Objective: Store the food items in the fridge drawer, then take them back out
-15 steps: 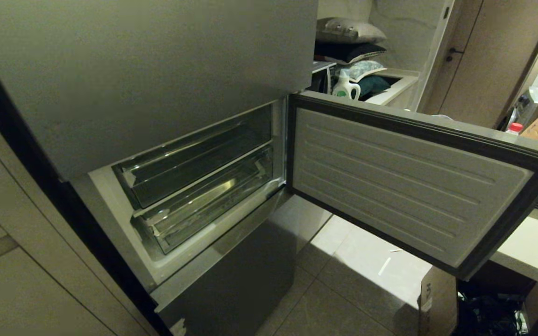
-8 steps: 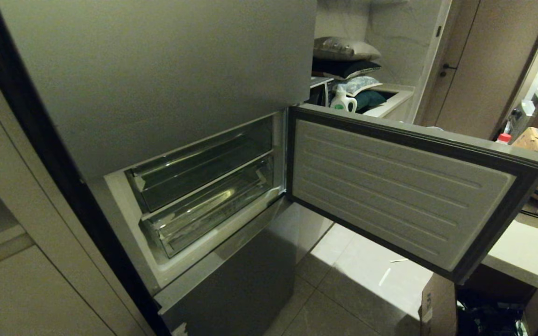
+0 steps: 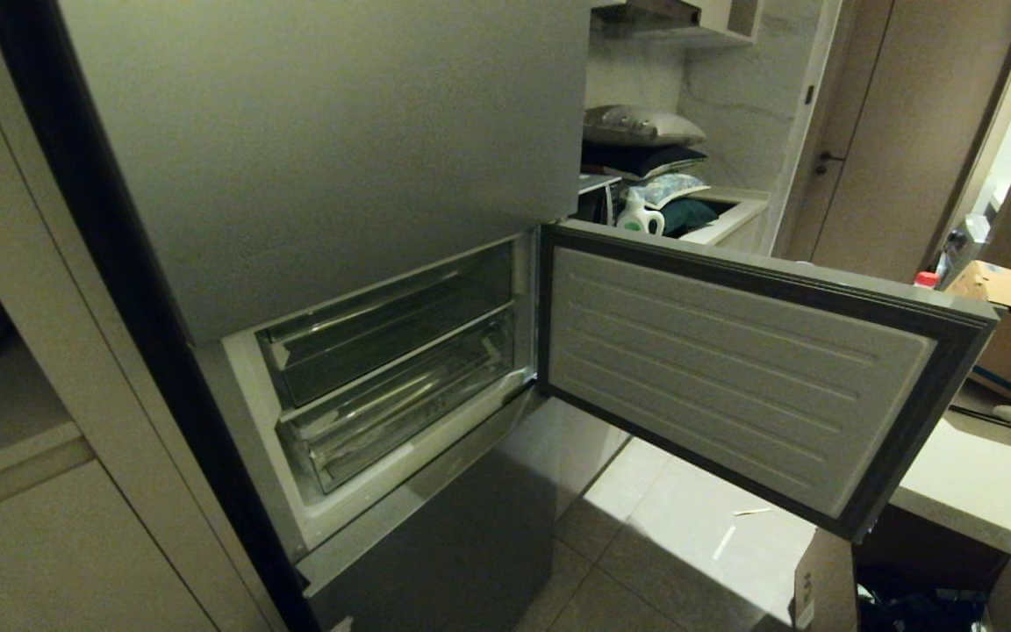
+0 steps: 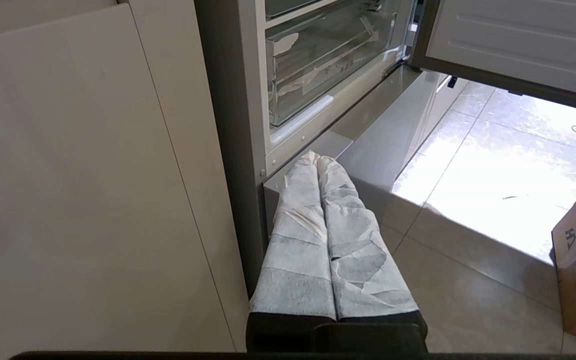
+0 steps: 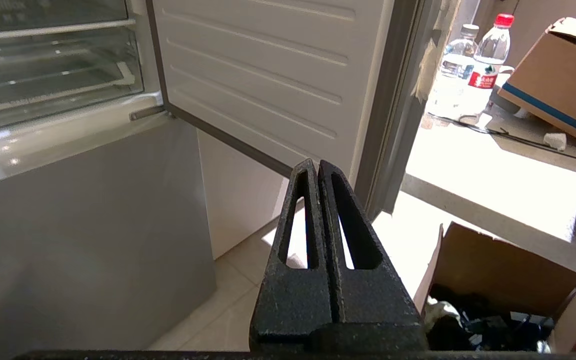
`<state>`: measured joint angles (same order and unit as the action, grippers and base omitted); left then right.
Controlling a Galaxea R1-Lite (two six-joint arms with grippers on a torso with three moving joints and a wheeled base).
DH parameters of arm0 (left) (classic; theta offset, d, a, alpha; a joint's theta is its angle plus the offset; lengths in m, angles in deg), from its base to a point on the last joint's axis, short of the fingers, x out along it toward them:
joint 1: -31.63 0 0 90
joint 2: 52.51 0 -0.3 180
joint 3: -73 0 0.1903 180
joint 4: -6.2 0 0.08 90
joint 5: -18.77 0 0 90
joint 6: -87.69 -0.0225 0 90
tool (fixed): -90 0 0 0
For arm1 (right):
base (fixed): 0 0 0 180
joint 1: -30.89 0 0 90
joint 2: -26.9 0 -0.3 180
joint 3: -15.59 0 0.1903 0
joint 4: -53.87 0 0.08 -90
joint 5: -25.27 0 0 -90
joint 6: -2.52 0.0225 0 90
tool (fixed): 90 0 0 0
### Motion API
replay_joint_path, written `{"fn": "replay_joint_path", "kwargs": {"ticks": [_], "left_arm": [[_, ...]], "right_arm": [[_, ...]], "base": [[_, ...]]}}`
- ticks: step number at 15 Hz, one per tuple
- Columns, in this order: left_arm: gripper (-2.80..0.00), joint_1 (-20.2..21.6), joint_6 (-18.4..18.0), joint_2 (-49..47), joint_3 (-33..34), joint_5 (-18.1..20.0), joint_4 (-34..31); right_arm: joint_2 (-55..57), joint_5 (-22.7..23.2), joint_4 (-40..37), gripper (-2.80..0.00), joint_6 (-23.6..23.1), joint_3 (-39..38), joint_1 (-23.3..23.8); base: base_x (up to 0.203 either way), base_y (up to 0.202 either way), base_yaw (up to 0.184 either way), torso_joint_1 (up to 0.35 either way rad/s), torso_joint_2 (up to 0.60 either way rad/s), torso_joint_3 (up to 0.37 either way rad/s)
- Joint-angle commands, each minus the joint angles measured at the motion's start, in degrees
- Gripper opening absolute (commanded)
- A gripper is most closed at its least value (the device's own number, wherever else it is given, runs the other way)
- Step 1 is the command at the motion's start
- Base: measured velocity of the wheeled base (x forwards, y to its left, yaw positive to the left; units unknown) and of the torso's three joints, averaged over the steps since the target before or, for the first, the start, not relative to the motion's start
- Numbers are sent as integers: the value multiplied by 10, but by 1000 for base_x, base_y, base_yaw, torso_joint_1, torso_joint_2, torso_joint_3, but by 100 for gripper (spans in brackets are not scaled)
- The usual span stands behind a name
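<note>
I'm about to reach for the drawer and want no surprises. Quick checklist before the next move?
1. Fridge door swung open: ok.
2. Fridge drawer pulled out for loading: not ok, it sits pushed in.
3. Food items in view: not ok, none seen in any view.
4. Left gripper free: ok, fingers shut on nothing, low before the fridge.
5. Right gripper free: ok, fingers shut on nothing.
6. Water bottles away from door: not ok, they stand close by its free edge.

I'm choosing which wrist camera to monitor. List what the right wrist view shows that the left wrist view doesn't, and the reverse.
Only the right wrist view: two water bottles on a counter, a blue-striped cardboard box, and the shut black right hand.

Only the left wrist view: the beige cabinet panel beside the fridge, and the shut, paper-wrapped left hand.

Both: the clear fridge drawer, the open fridge door, and the tiled floor.
</note>
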<state>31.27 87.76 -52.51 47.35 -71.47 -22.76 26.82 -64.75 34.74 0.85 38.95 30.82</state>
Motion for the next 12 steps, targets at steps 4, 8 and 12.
{"fn": "replay_joint_path", "kwargs": {"ticks": [4,8,12], "left_arm": [[-280,0,0,0,0,0,0],[-280,0,0,0,0,0,0],[-280,0,0,0,0,0,0]], "right_arm": [[47,-30,-44,-280,9,48,2],[242,-37,-56,-280,82,160,30],[508,64,70,-280,143,212,215]], "base": [[0,0,0,0,0,0],[0,0,0,0,0,0],[0,0,0,0,0,0]]}}
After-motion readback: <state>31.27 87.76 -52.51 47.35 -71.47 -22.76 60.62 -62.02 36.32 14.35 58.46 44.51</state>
